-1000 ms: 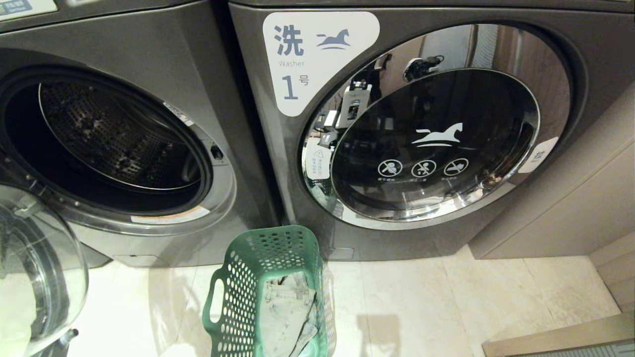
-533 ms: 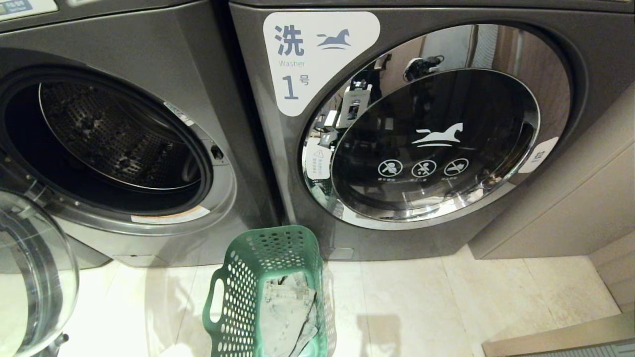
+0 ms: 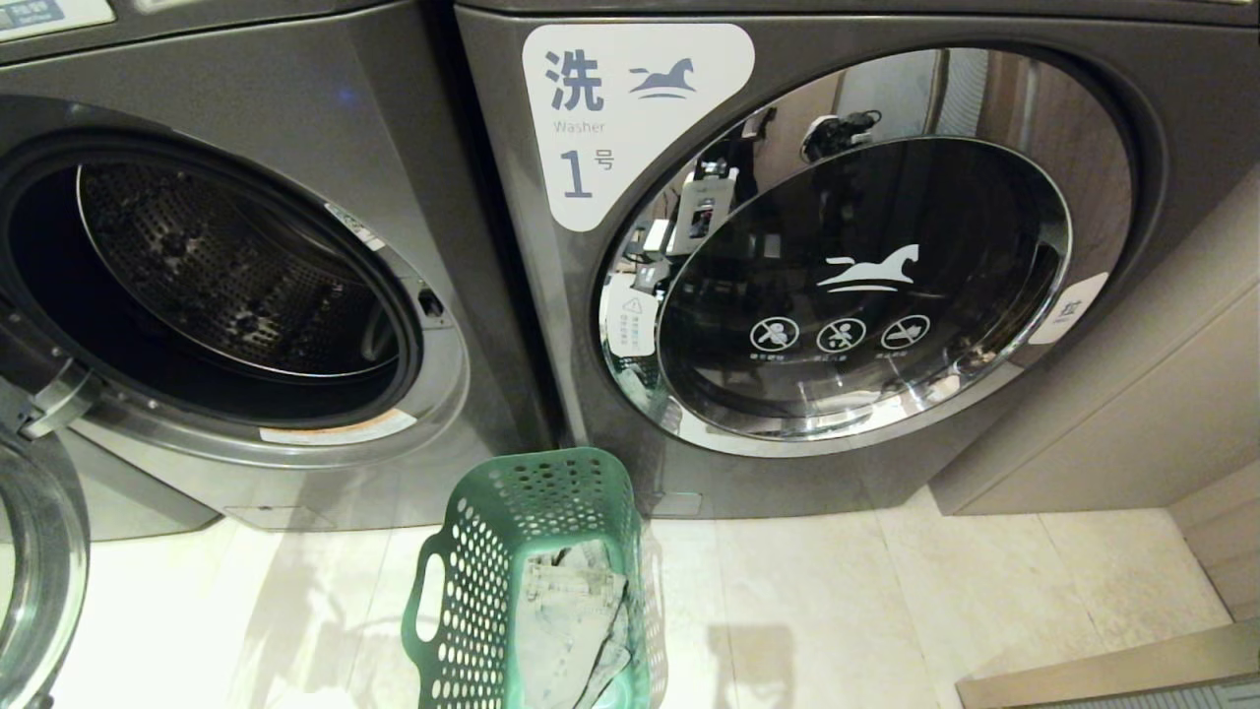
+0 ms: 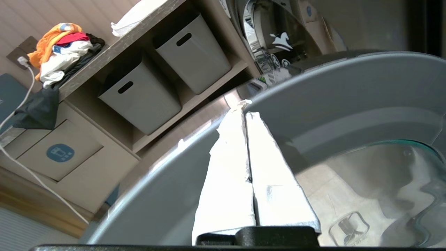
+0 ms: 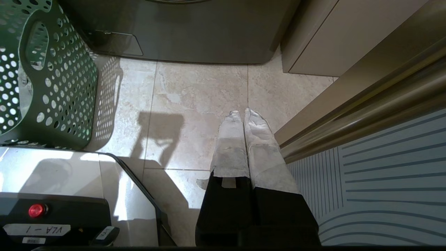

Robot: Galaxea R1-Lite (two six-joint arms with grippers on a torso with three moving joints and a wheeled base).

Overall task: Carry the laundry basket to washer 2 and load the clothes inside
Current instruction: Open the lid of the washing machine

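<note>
- At the far left of the head view, the swung-open glass door of the left-hand washer was seen only in part, its drum exposed and empty; no numeral could be read on this machine, so it was judged, not seen, to be washer 2.
- The left gripper was shown only in its wrist view, fingers pressed together on nothing, the tips lying against or just beside the door's grey rim; contact could not be confirmed.
- The laundry basket was set on the tiled floor near the middle, just in front of the gap between the two machines, its long axis running near to far, with the clothes still piled inside.
- The drum opening was placed up and to the left of the basket, so the left arm was judged the nearer for loading.
- To the right, the washer labelled 1 was shut.
- The right gripper was hung above bare floor, right of the basket, clenched and empty.
</note>
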